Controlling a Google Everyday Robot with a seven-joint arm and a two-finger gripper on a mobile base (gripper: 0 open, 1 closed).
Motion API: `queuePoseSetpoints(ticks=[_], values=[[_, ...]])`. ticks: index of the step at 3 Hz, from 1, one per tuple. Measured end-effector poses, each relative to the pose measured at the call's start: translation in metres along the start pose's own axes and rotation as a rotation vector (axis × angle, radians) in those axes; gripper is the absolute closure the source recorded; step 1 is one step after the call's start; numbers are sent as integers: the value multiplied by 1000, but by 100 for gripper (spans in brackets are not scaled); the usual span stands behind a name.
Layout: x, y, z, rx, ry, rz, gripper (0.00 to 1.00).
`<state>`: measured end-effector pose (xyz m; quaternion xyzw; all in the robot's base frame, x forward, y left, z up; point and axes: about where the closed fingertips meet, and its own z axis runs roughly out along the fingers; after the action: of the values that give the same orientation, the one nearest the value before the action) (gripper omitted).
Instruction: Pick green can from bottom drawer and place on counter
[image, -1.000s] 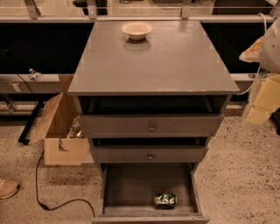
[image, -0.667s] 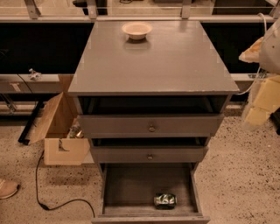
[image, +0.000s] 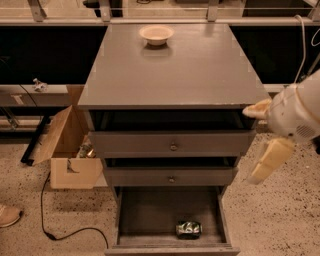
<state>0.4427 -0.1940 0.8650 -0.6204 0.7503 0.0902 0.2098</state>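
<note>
The green can (image: 189, 228) lies on its side on the floor of the bottom drawer (image: 150, 212), near the front right. The drawer is pulled out. The counter (image: 170, 70) is the flat grey top of the cabinet. My gripper (image: 261, 136) hangs to the right of the cabinet, level with the top drawer and well above the can. Its two cream fingers (image: 267, 159) stand wide apart and hold nothing.
A small cream bowl (image: 156, 34) sits at the back middle of the counter. The two upper drawers (image: 172, 145) are slightly ajar. An open cardboard box (image: 65, 155), a black cable (image: 55, 227) and a shoe (image: 9, 215) lie on the floor to the left.
My gripper and arm have moved left and down, from beside the counter's right edge to beside the top drawer. The can and drawers have not moved.
</note>
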Motion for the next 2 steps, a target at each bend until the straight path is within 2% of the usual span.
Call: queuePoseSetpoints(ticks=[1,2], values=[[18,13,72,-67,-152,-5,0],[23,13,89,-72,-184,-17,0]])
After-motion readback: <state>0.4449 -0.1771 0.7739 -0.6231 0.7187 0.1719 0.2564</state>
